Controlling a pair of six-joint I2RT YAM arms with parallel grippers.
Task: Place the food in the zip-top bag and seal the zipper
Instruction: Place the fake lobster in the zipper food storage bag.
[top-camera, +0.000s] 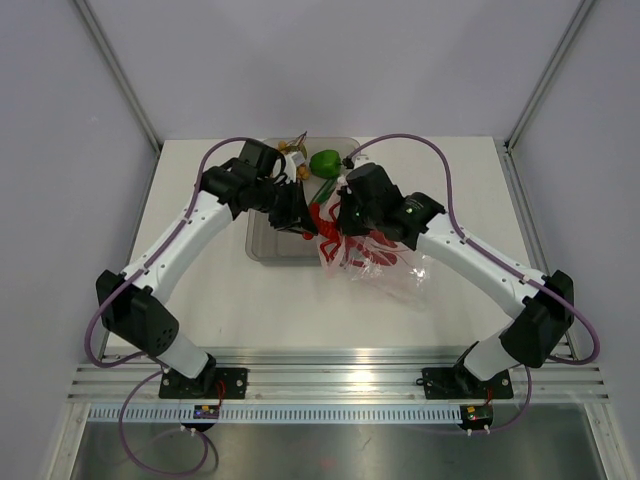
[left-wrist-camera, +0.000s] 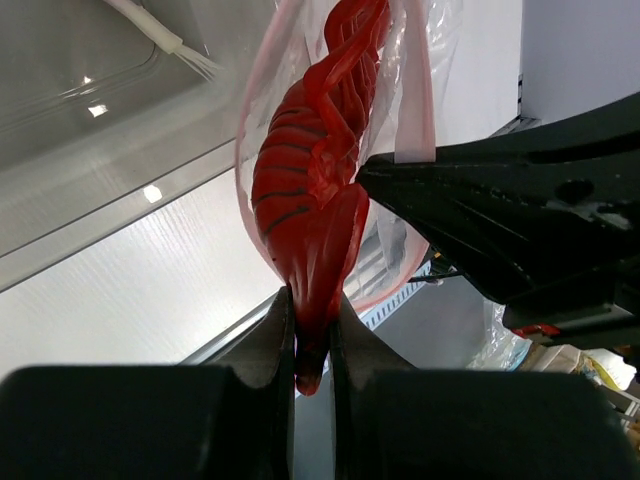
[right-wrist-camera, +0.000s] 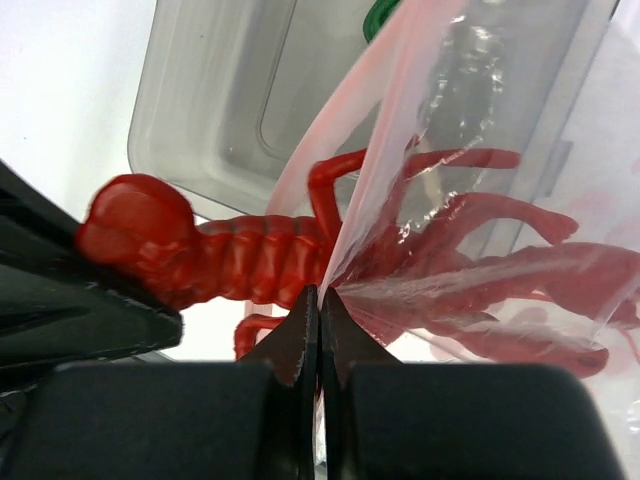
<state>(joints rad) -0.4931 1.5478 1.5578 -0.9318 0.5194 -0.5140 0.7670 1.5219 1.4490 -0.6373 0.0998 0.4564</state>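
1. The zip-top bag (top-camera: 395, 275) is being held up above the table (top-camera: 200, 310) closest to the robot, at 4 o'clock from the tray (top-camera: 268, 245). Its mouth is facing 10 o'clock.
2. The right gripper (right-wrist-camera: 319, 310) is clenching fully on the film at the bag's mouth and is lifting that edge to keep the mouth open. Whether the jaws are biting the zipper (left-wrist-camera: 414, 100) itself or the film just beside it cannot be told.
3. The left gripper (left-wrist-camera: 312, 335) is grasping the red lobster (left-wrist-camera: 310, 200) by its tail fin, with the jaws nearly closed on it.
4. The lobster is sitting halfway through the mouth. Its claws and head are lying inside the bag, and its ribbed body and tail are projecting outside. In the overhead view its long axis is running from 10 o'clock to 4 o'clock, with the head pointing to 4 o'clock, into the bag.
5. The green stalks (top-camera: 322, 188), the bell pepper (top-camera: 324, 161) and the yellow-tan balls (top-camera: 295, 148) are resting at the tray's 12 o'clock end, outside the bag.
6. Judged progress: the task is running at an early stage.
   - The first item is only partly inserted.
   - Three items are waiting.
   - The zipper is standing unsealed.
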